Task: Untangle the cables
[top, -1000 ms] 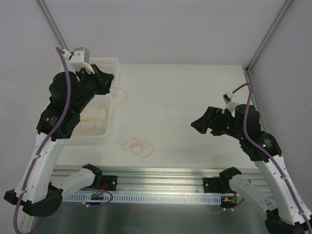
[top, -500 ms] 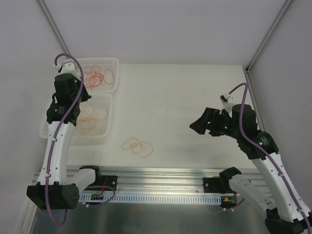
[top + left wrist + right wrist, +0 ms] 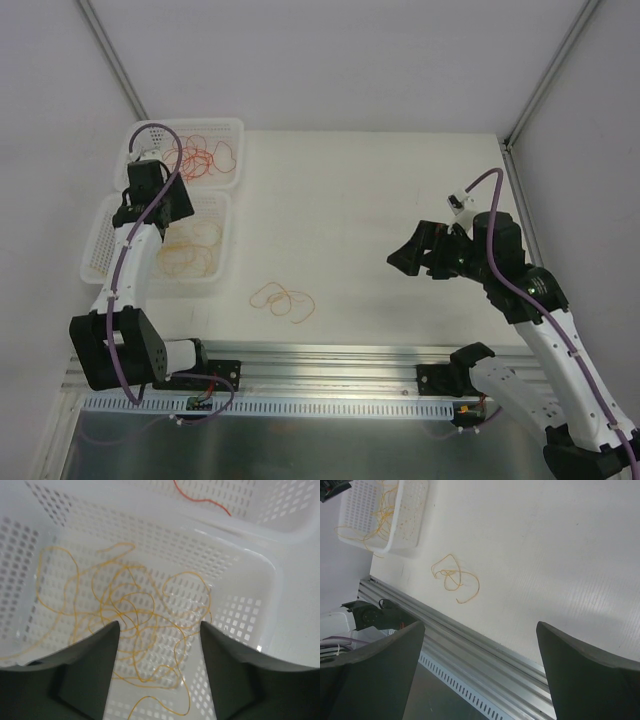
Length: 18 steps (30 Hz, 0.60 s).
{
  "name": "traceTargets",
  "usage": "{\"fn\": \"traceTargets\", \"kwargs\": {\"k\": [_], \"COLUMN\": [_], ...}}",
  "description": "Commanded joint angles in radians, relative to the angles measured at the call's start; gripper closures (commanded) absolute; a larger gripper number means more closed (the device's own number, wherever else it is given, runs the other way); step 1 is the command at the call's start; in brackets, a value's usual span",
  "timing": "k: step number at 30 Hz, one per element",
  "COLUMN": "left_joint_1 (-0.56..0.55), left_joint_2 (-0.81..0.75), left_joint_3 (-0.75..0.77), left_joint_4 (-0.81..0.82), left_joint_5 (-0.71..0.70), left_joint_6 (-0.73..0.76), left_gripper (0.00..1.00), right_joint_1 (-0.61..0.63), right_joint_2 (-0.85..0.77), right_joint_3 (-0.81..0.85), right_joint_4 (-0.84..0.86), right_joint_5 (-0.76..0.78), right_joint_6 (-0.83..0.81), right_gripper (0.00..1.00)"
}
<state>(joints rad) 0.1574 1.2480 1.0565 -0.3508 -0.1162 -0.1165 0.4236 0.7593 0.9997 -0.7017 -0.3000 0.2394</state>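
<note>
A: Looking down from the top view first: hanging the left gripper (image 3: 172, 200) over the near basket (image 3: 222, 240) with jaws parted, gripping nothing. Probably sorting by colour, keeping the yellow-orange cables (image 3: 190, 250) there and the red-orange cables (image 3: 205, 157) in the far basket (image 3: 238, 150).

B: Parking the right gripper (image 3: 405, 248) well off to the right above the table (image 3: 380, 190), spread wide and likewise empty. Leaving the loose cables (image 3: 283, 300) lying on the bare surface near the rail (image 3: 330, 355), well apart from either gripper.

A: Moving to the left wrist view. Peering between the parted fingers (image 3: 95, 670) into the near basket (image 3: 250, 605). Seeing the yellow-orange cables (image 3: 130, 615) curling in overlapping loops on the perforated floor, not touching the fingers. Catching a bit of the red-orange cables (image 3: 200, 500) in the far basket (image 3: 285, 510) at the top edge.

B: Minding the basket wall, though, as crowding any low reach from the side.

A: Turning to the right wrist view: framing the loose cables (image 3: 454, 577) between wide-open fingers (image 3: 380, 670), clamping nothing. Judging those loops as crossing one another, so likely needing separating next.

B: Finding nothing blocking that path — only open table, with the rail (image 3: 470, 640) just beyond and the near basket (image 3: 415, 520) off in the corner.
</note>
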Motion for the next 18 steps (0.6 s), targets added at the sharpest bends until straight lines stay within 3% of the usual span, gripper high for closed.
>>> {"fn": "traceTargets", "kwargs": {"k": [1, 4, 5, 13, 18], "left_joint_1": [0.008, 0.008, 0.010, -0.033, -0.283], "left_joint_2": [-0.010, -0.076, -0.093, -0.281, -0.344], "left_joint_3": [0.011, 0.034, 0.039, 0.028, -0.035], "left_joint_4": [-0.051, -0.123, -0.140, -0.258, -0.270], "left_joint_5": [0.013, 0.041, 0.058, 0.318, 0.374], "left_joint_6": [-0.052, -0.071, -0.078, -0.115, -0.176], "left_gripper": [0.28, 0.05, 0.03, 0.01, 0.01], "right_joint_1": [0.006, 0.004, 0.007, 0.041, 0.069], "right_joint_2": [0.005, 0.018, 0.032, 0.129, 0.170], "right_joint_3": [0.000, 0.005, 0.005, -0.013, -0.021], "right_joint_4": [0.018, 0.015, 0.015, 0.074, 0.108], "right_joint_5": [-0.016, -0.022, -0.030, -0.087, -0.097], "right_joint_6": [-0.023, -0.043, -0.049, -0.081, -0.084], "right_gripper": [0.00, 0.00, 0.00, 0.00, 0.00]}}
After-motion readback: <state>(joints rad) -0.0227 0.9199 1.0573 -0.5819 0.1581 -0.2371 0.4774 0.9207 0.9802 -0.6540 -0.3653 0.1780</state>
